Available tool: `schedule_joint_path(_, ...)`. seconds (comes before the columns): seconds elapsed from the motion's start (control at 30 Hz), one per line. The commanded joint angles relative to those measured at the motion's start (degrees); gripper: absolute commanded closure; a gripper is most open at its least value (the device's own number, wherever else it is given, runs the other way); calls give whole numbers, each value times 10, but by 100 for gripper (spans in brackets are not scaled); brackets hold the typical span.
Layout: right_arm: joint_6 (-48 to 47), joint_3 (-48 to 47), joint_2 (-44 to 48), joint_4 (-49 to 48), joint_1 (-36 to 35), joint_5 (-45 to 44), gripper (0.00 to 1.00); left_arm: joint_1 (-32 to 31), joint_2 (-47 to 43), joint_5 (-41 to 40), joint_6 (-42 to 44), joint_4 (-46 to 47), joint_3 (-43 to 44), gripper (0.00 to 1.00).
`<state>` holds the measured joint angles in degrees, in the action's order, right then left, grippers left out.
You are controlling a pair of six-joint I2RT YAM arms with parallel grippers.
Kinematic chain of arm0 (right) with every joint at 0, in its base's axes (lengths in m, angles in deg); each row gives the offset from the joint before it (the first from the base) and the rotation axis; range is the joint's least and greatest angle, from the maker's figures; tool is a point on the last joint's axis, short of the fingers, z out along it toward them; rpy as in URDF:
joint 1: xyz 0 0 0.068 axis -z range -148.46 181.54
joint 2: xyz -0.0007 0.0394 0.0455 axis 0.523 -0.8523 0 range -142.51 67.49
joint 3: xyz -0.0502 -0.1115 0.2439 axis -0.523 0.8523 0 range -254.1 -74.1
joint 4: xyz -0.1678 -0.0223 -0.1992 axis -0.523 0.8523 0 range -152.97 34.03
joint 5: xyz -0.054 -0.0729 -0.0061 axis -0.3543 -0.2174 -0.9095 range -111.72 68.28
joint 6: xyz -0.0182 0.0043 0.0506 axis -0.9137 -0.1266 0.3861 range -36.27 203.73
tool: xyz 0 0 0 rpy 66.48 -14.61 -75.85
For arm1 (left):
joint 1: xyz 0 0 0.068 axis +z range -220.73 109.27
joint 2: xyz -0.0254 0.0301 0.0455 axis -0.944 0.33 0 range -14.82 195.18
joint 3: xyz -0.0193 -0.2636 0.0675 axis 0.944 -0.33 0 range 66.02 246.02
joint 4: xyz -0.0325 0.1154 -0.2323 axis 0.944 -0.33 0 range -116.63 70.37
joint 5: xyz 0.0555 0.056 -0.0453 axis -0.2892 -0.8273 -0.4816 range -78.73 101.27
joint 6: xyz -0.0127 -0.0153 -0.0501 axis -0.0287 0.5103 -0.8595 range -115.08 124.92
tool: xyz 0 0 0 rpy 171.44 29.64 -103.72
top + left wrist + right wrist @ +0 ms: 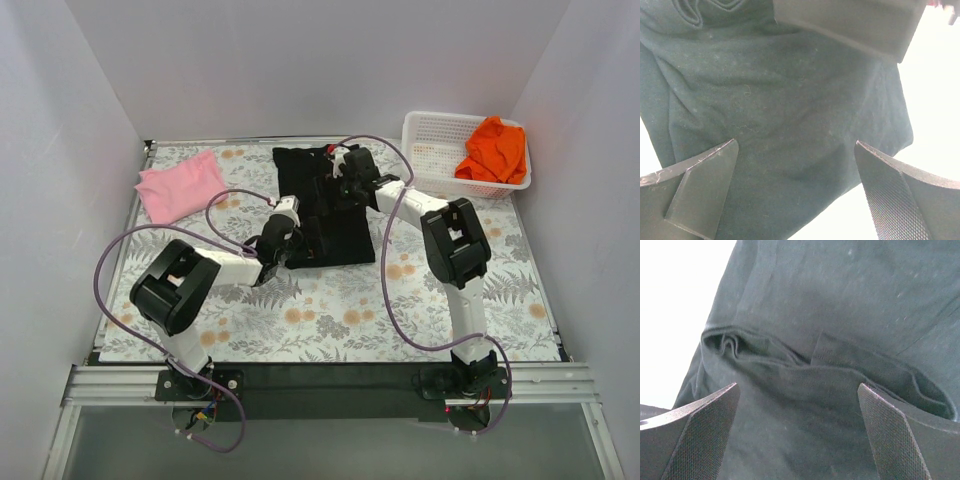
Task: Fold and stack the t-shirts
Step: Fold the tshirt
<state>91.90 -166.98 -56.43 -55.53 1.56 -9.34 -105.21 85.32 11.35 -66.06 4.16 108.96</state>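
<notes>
The black t-shirt (325, 215) lies partly folded at the middle back of the table. My left gripper (290, 228) hovers over its near left part. In the left wrist view that gripper (796, 145) stands open, with only dark cloth (790, 100) under the gap. My right gripper (340, 180) is over the shirt's far part, open (797, 387) above a rumpled fold (805, 370), holding nothing. The pink t-shirt (180, 187) lies folded at the back left. The orange t-shirt (495, 150) sits bunched in the basket.
A white mesh basket (425, 130) stands at the back right corner. White walls close in the table on three sides. The floral tablecloth (330, 310) shows in front of the black shirt. A dark boxy part (850, 25) crosses the top of the left wrist view.
</notes>
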Motion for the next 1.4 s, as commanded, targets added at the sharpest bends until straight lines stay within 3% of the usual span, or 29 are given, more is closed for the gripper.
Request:
schedule_joint_path(0.0, -5, -47, -16, -8, 2, -13, 7, -24, 23, -13, -18, -57, -44, 5)
schedule_joint_path(0.17, -6, -42, 1, -6, 2, -15, 7, -44, 18, -26, -45, -48, -103, 4)
schedule_joint_path(0.3, -8, 28, 68, -15, 2, -38, 7, -49, -11, -41, -57, -44, -140, 4)
schedule_joint_path(0.6, 16, 326, 320, -59, -3, -91, 6, -92, -116, -75, -61, -52, -198, 4)
schedule_joint_path(0.73, 45, 416, 399, -59, -18, -102, 6, -106, -204, -125, -86, -97, -232, 4)
schedule_joint_path(1.0, 87, 547, 474, -69, -61, -128, 6, -121, -436, -182, -101, -175, -259, 3)
schedule_joint_path(1.2, 106, 607, 574, -85, -72, -93, 6, -126, -473, -190, -144, -267, -262, 3)
schedule_joint_path(1.37, 113, 623, 592, -85, -79, -80, 6, -131, -477, -208, -198, -304, -281, 3)
